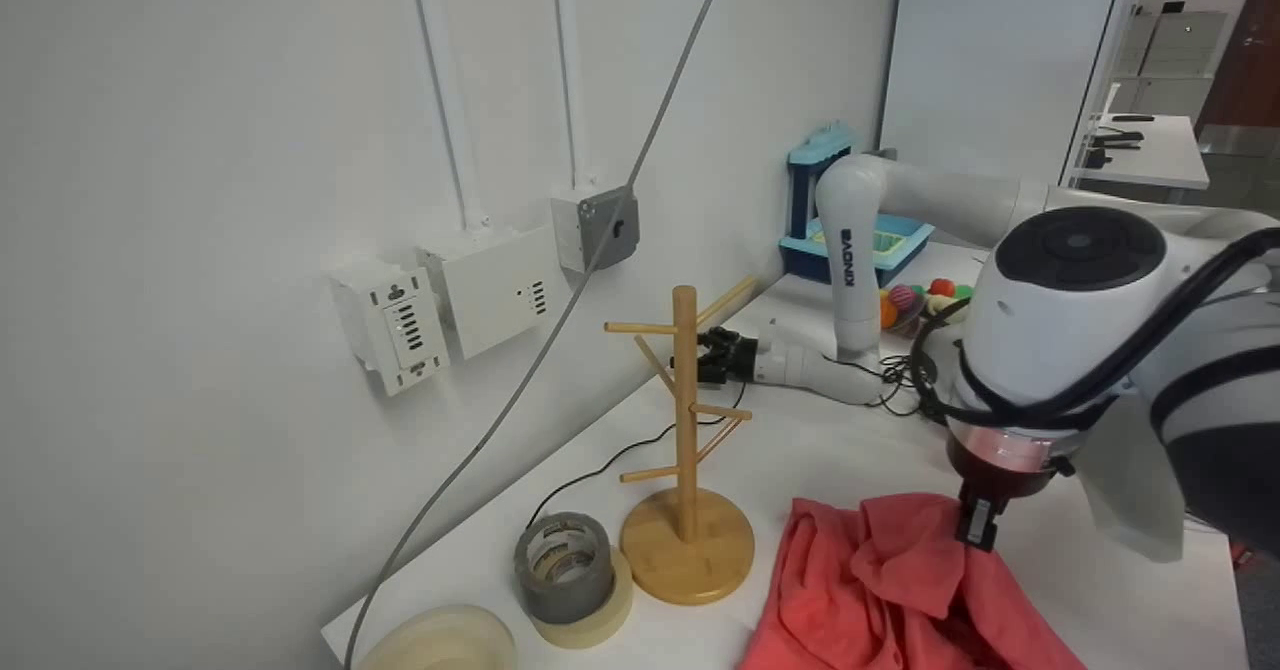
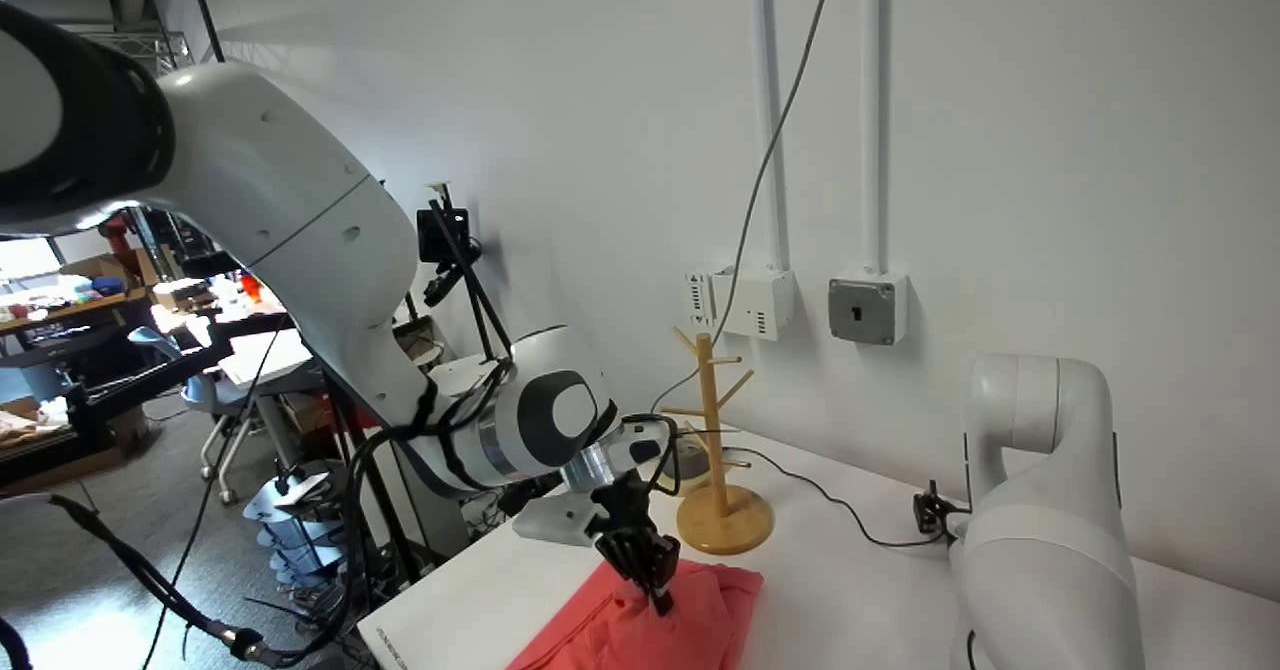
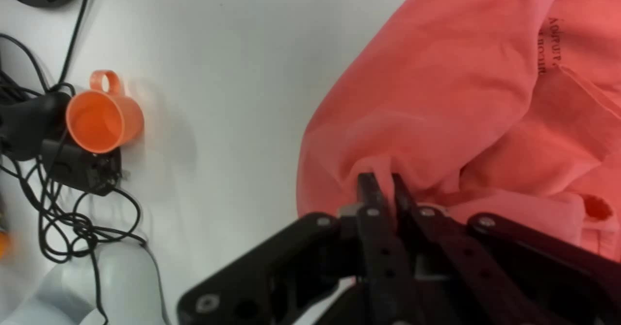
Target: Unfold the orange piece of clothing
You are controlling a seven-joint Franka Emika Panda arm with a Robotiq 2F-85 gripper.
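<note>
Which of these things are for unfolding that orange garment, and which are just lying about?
Part of the job:
orange garment
tool, pinching its fabric

Just lying about:
wooden peg stand
grey tape roll
cream tape roll
orange cup
black cables

Robot gripper (image 1: 976, 538) met orange garment (image 1: 900, 580) on white table (image 1: 1150, 610)

In an exterior view, the table ran along a pale grey wall (image 1: 200, 250). At lower right the garment lay in loose, wrinkled folds, cut off by the bottom edge. From the right edge, a thick white robot arm (image 1: 1020, 345) angled down; the gripper's dark, narrow fingers stood close together against the cloth. Left of the garment rose a wooden peg stand (image 1: 686, 430) on a round base. Just beside that base, a grey tape roll (image 1: 572, 595) sat on a cream tape roll (image 1: 600, 625). Farther back was a second white arm (image 1: 855, 215) lettered KINOVA, near brightly coloured round items (image 1: 902, 298).
</note>
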